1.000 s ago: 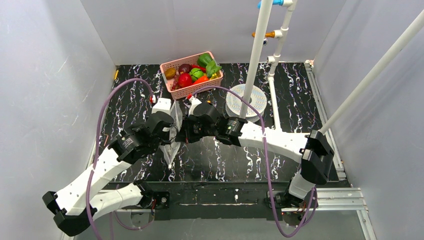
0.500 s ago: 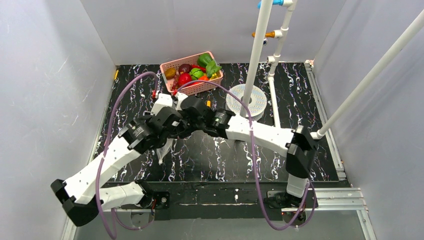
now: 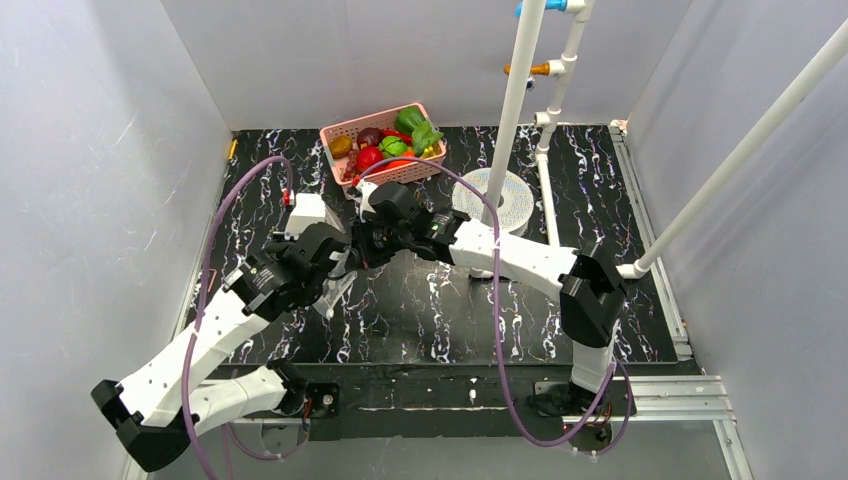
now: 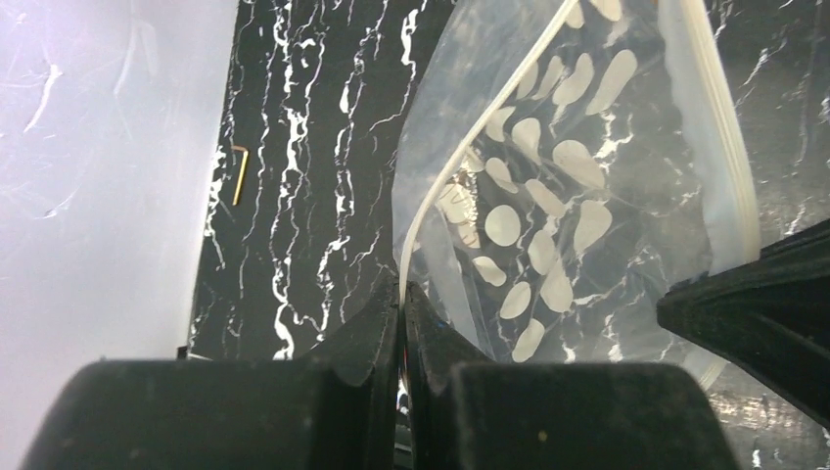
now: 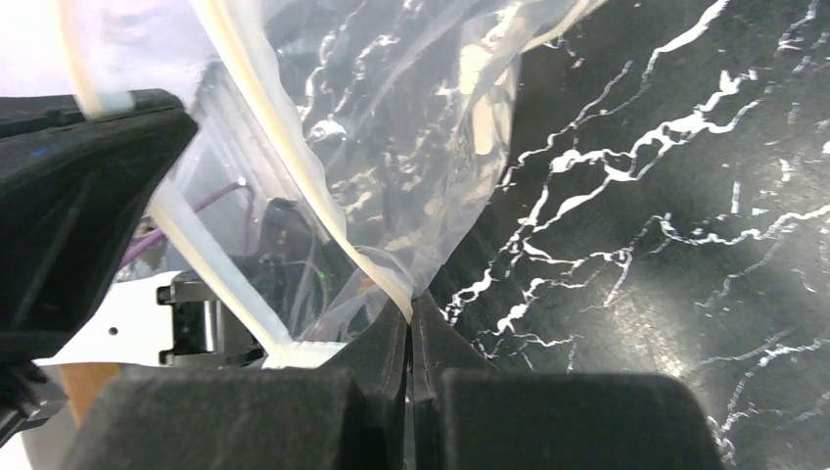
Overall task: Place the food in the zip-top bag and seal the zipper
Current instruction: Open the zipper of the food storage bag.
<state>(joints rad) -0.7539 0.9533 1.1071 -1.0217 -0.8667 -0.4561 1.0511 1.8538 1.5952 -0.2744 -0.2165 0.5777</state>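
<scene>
The clear dotted zip-top bag [image 3: 338, 285] hangs between my two grippers above the black marble table. My left gripper [image 4: 402, 291] is shut on one lip of the bag's zipper [image 4: 470, 147]. My right gripper [image 5: 410, 305] is shut on the other zipper lip [image 5: 284, 137]. In the top view the left gripper [image 3: 294, 259] and right gripper [image 3: 362, 245] are close together over the bag's mouth. The food [image 3: 385, 148], a red apple, green leafy pieces, purple grapes and a brown fruit, lies in the pink basket behind. The bag looks empty.
The pink lattice basket [image 3: 350, 130] stands at the back of the table. A white round disc [image 3: 510, 195] with an upright white pole [image 3: 515, 90] is at the back right. A small yellow hex key [image 4: 240, 171] lies near the left wall.
Both grippers have moved with the bag toward the back left, nearer the basket. The bag has swung lower left of the grippers.
</scene>
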